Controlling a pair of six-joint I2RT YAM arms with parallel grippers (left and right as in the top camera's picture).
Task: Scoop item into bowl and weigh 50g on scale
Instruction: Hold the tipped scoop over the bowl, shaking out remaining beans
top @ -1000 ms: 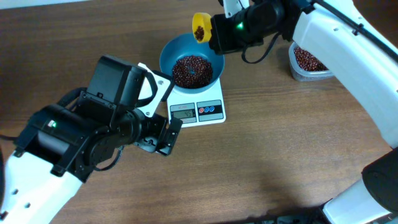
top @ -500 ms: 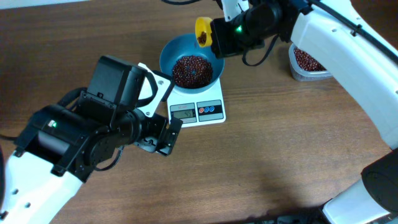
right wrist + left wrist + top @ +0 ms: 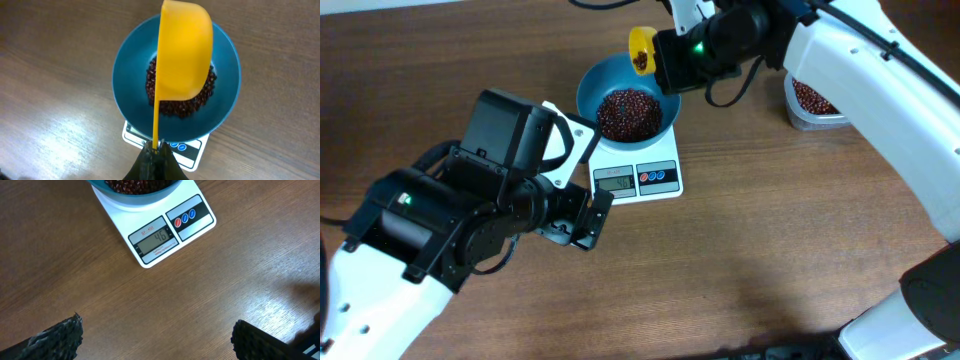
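Note:
The teal-blue bowl (image 3: 595, 85) stands on the white scale (image 3: 665, 192) and holds a heap of dark red-brown beans (image 3: 628, 112). The scale's display (image 3: 156, 239) reads 46. My right gripper (image 3: 155, 148) is shut on the handle of a yellow scoop (image 3: 186, 50), which is held tilted above the bowl (image 3: 130, 90). In the overhead view the scoop (image 3: 640, 48) hangs over the bowl's far rim with a few beans in it. My left gripper (image 3: 155, 337) is open and empty, over bare table in front of the scale.
A clear plastic tub (image 3: 812, 103) of more beans sits at the right, partly under my right arm. My left arm covers the table left of the scale.
The scoop has barely moved over the bowl's far rim. The left arm has not moved.

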